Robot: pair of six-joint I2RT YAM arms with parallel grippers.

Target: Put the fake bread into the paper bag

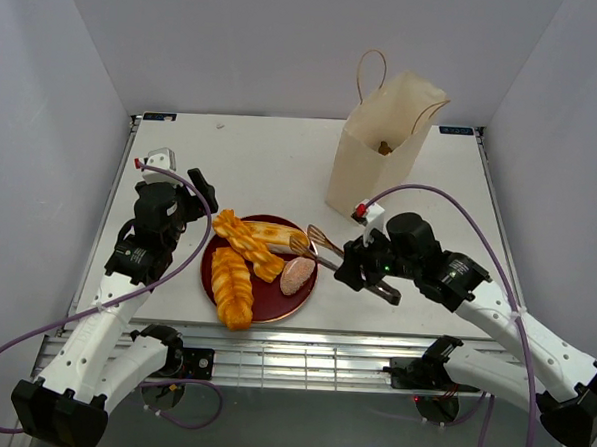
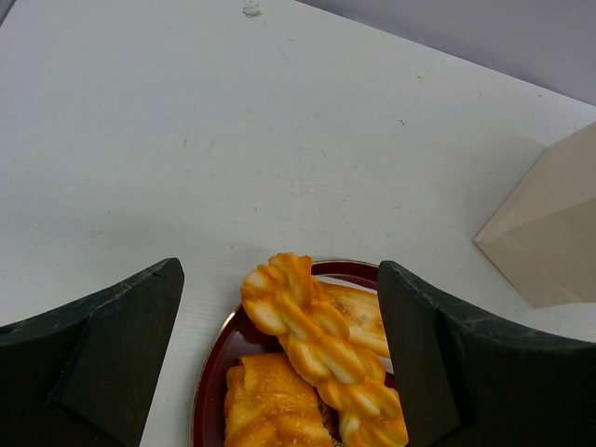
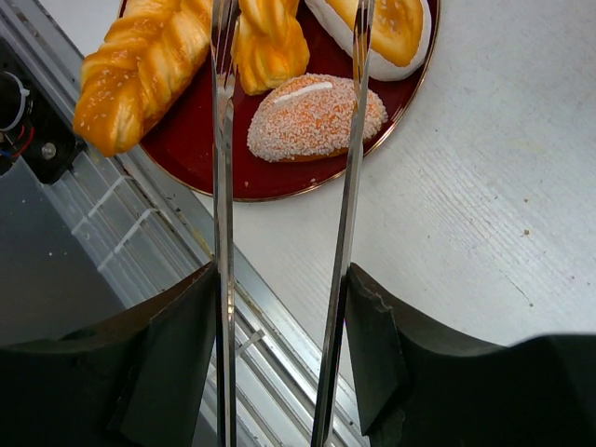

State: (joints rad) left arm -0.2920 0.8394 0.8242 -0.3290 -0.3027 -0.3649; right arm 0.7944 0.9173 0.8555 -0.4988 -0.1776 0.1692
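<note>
Right gripper (image 3: 282,303) clasps tongs (image 3: 222,186) (tips cut off).

The left arm (image 1: 113,324) and right arm (image 1: 518,330) have glossy white link shells set between bulky black joint housings. A thin purple cable (image 1: 421,187) loops loosely along each. Each wrist bears a small pale-grey block with a red tab (image 1: 138,162). The pincer fingers (image 2: 112,354) are matte dark wedges with bevelled edges. A green light (image 1: 386,266) glows on the right arm.
</note>
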